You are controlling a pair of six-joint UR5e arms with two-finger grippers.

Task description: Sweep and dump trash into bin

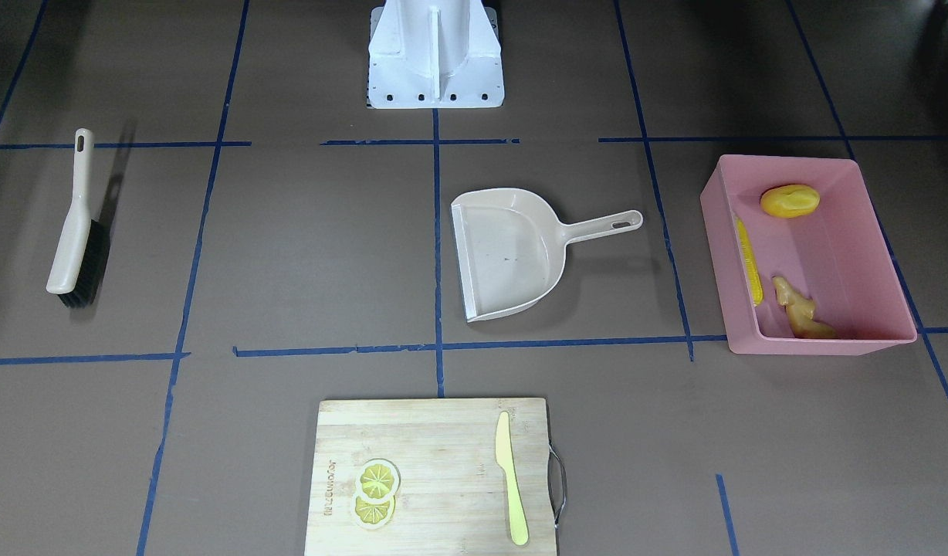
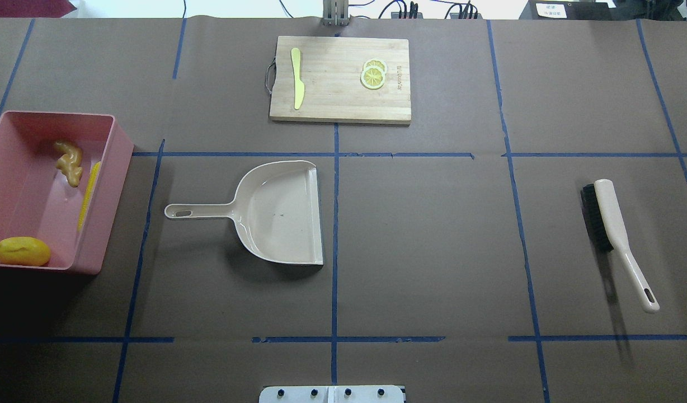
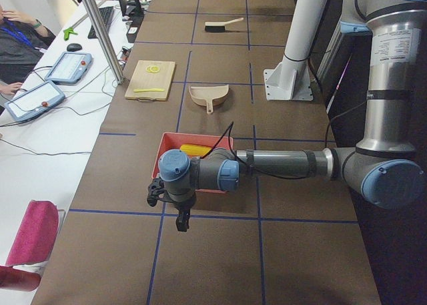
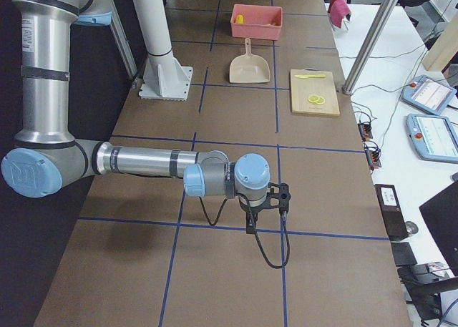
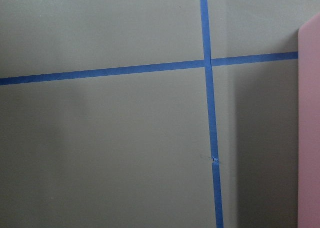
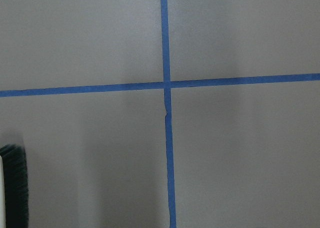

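The pink bin [image 1: 821,345] stands at the table's left end, also in the overhead view [image 2: 106,224]. In it lie the yellow corn cob [image 1: 749,259] against one long wall, the yellow potato-like lump [image 1: 789,201] in a corner, and the tan ginger root [image 1: 800,309]. My left gripper [image 3: 180,218] shows only in the exterior left view, over bare table just beyond the bin [image 3: 160,159]. My right gripper [image 4: 266,211] shows only in the exterior right view, over bare table. Both are open. The left wrist view catches the bin's edge [image 5: 310,128].
An empty beige dustpan [image 2: 279,212] lies mid-table, handle toward the bin. A beige brush with black bristles [image 2: 615,229] lies at the right; its bristles edge into the right wrist view [image 6: 12,188]. A wooden cutting board [image 2: 338,106] at the far side holds a yellow-green knife [image 2: 297,78] and lemon slices [image 2: 373,74].
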